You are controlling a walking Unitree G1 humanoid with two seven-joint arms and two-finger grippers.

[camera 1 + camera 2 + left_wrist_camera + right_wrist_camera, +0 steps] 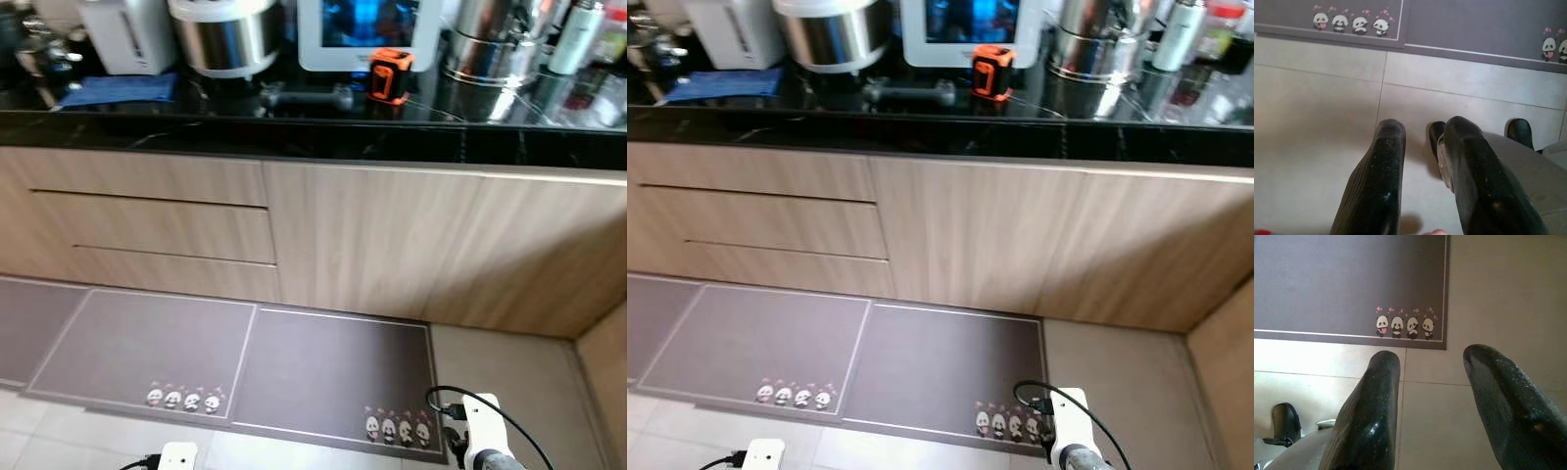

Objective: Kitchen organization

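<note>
Counter (294,137) ahead; L gripper (1422,142) & R gripper (1432,367) down, fingers apart.

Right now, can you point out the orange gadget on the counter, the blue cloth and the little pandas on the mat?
orange gadget (391,75): left eye view, middle of its body.
blue cloth (120,90): left eye view, centre of the fabric.
pandas (1404,326): right wrist view, middle of the row.

grey mat (333,377) w/ panda print, black counter (294,132), orange-black tape measure (390,75).
</note>
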